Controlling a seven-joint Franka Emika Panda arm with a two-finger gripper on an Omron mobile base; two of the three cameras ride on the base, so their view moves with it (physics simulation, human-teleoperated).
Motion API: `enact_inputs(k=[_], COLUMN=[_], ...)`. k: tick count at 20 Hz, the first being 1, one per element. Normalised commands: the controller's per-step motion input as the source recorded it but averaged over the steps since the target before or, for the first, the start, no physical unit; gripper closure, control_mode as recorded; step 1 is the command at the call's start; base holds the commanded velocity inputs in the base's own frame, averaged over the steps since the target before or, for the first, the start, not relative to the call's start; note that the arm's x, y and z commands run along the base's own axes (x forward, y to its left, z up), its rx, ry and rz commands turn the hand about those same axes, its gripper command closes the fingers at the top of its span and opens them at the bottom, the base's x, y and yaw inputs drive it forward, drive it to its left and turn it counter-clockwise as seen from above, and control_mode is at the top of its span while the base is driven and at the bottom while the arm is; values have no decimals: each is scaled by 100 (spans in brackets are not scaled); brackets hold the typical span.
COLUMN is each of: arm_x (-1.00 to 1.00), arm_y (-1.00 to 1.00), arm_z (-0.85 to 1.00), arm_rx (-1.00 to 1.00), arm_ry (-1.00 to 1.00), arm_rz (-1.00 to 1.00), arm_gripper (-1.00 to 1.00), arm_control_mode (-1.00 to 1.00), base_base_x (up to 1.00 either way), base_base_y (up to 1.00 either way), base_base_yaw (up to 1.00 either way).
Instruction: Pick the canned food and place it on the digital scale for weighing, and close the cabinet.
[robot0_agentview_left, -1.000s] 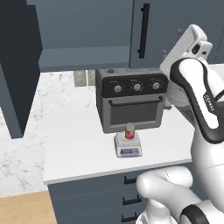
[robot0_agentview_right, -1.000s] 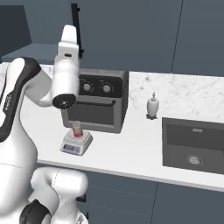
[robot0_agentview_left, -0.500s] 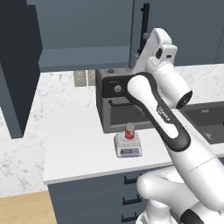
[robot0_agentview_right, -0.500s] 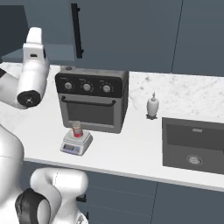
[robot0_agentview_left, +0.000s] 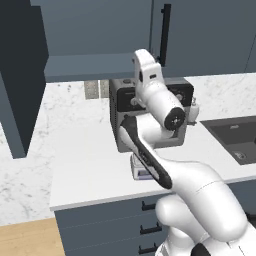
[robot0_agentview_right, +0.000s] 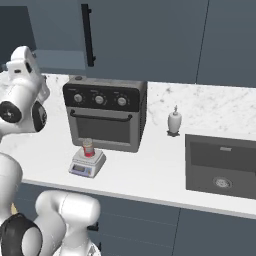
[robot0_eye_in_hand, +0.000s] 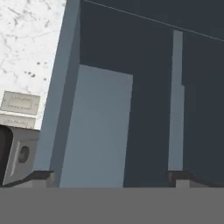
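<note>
One canned food (robot0_agentview_right: 88, 148) stands upright on the digital scale (robot0_agentview_right: 87, 163), just in front of the toaster oven (robot0_agentview_right: 106, 119), well below the gripper (robot0_eye_in_hand: 109, 175). Its fingers stand wide apart, holding nothing, and face the cabinet (robot0_agentview_left: 90, 37), whose left door (robot0_agentview_left: 22, 75) hangs open.

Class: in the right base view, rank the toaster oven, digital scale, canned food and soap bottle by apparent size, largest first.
1. Toaster oven
2. Digital scale
3. Soap bottle
4. Canned food
The scale and bottle look close; the bottle stands farther back, so that pair is unsure.

counter (robot0_agentview_right: 145, 172): white marble | on it: toaster oven (robot0_agentview_right: 106, 119), digital scale (robot0_agentview_right: 87, 163), soap dispenser (robot0_agentview_right: 174, 121)
</note>
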Motion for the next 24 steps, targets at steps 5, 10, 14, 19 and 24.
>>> enact_inputs(k=[5, 10, 14, 19, 24], arm_x=[-54, -52, -12, 0, -6], arm_y=[23, 21, 40, 53, 46], arm_z=[51, -3, -35, -49, -62], arm_rx=[-7, 3, 21, 27, 25], arm_ry=[3, 10, 6, 2, 0], arm_rz=[-2, 2, 3, 4, 2], arm_gripper=[-100, -100, -100, -100, -100], arm_control_mode=[-100, -100, -100, -100, -100], base_base_x=[0, 0, 0, 0, 0], base_base_y=[0, 0, 0, 0, 0], base_base_yaw=[0, 0, 0, 0, 0])
